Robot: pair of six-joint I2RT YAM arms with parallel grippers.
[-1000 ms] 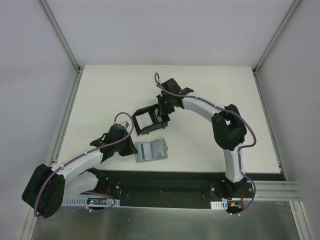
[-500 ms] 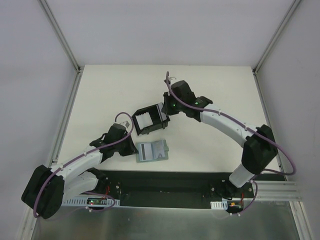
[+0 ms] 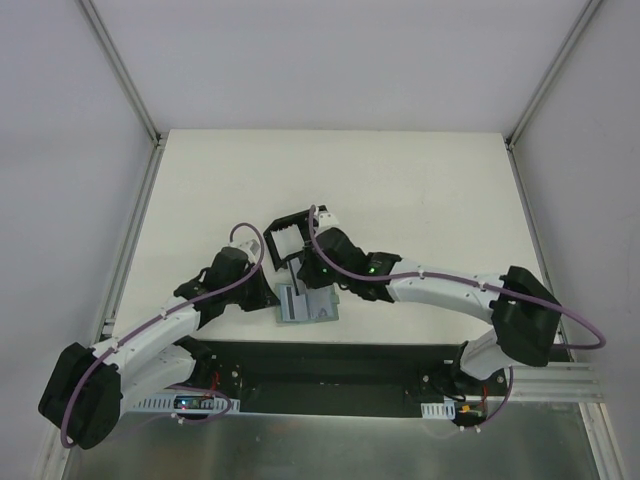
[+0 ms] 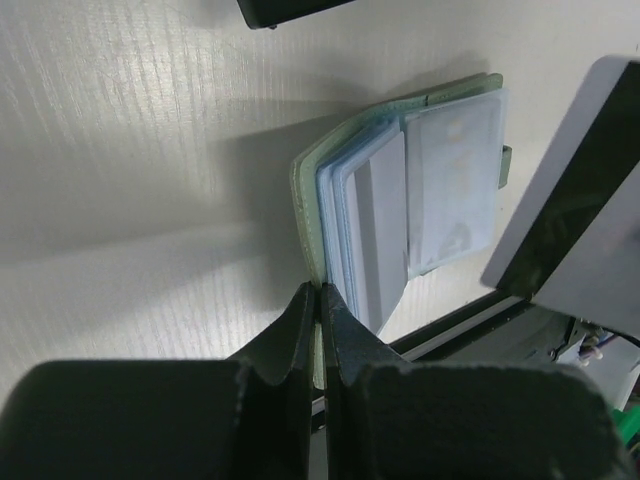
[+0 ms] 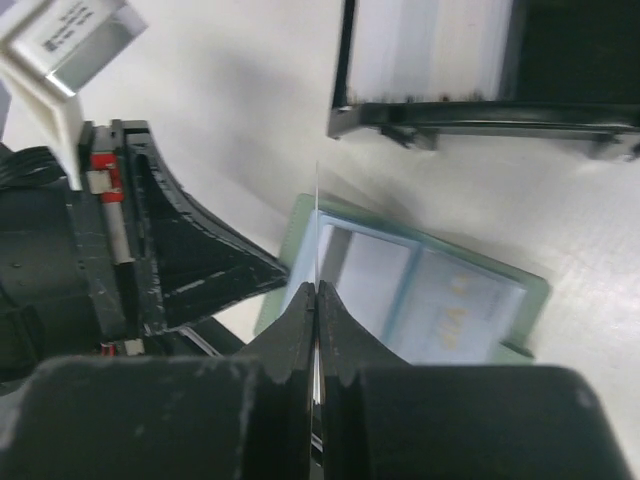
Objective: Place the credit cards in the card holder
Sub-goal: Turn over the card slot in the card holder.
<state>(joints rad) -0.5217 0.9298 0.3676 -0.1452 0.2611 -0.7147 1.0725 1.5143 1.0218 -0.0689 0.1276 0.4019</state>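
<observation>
Plastic, thin and stiff: card [image 5: 317, 215] shows edge-on, pinched in the fully closed right gripper [image 5: 316, 290] above the open case [image 5: 430, 300]. Judged light, slick and springy; best held by a short edge, and may pivot if nudged. Left gripper [image 4: 320, 295] is closed on the case's soft grey-green edge, holding it just above the matte worktop [image 4: 120, 150]. Holder [image 5: 480, 115], rigid black with upright walls, stands just beyond.

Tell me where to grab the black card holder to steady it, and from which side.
Pinch the card holder by its far wall, coming from above. The walls are thin and upright, the top is open, and the right arm covers its near corner.
</observation>
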